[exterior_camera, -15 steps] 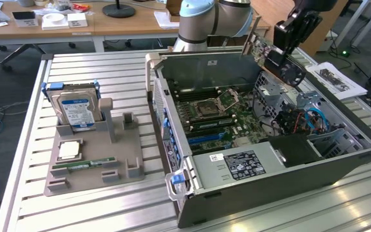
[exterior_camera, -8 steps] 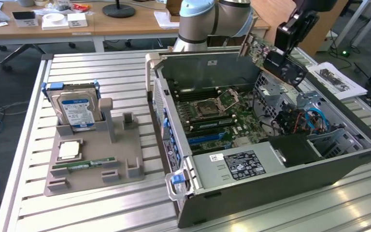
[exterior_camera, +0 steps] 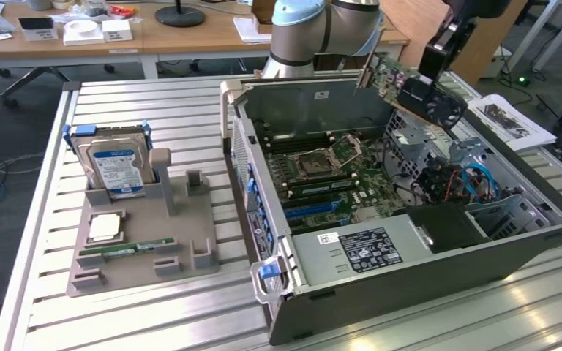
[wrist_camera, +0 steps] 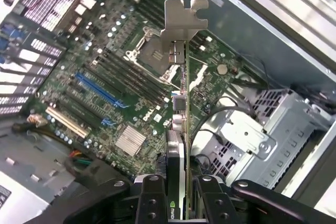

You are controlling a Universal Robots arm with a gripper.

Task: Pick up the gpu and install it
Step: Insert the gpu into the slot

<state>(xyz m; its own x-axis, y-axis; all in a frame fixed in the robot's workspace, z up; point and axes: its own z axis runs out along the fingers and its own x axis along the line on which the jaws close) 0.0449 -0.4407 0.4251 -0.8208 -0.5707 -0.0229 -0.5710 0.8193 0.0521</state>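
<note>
Between the fingers of the tool (wrist_camera: 177, 203), the gpu (wrist_camera: 181, 124) is clamped: the jaws are partly closed, one finger pressing on each flat face of the card. The wrist view shows it edge-on, its long axis running straight away from the tool, and the silver bracket (wrist_camera: 182, 23) is at the far end, pointing at the motherboard (wrist_camera: 105, 108). In the exterior view the tool (exterior_camera: 444, 45) reaches down at a slant from the top of the picture. It holds the one gpu (exterior_camera: 420, 91) tilted in the air above the far corner of the open computer case (exterior_camera: 515, 241), clear of the board below. The arm's pale base (exterior_camera: 310, 29) stands just behind the case. Out on the slatted desk (exterior_camera: 164, 102), at the exterior view's left, a grey holder (exterior_camera: 178, 219) carries one hard drive (exterior_camera: 115, 167) upright, one processor chip (exterior_camera: 103, 228) flat and one green memory stick (exterior_camera: 125, 249).
</note>
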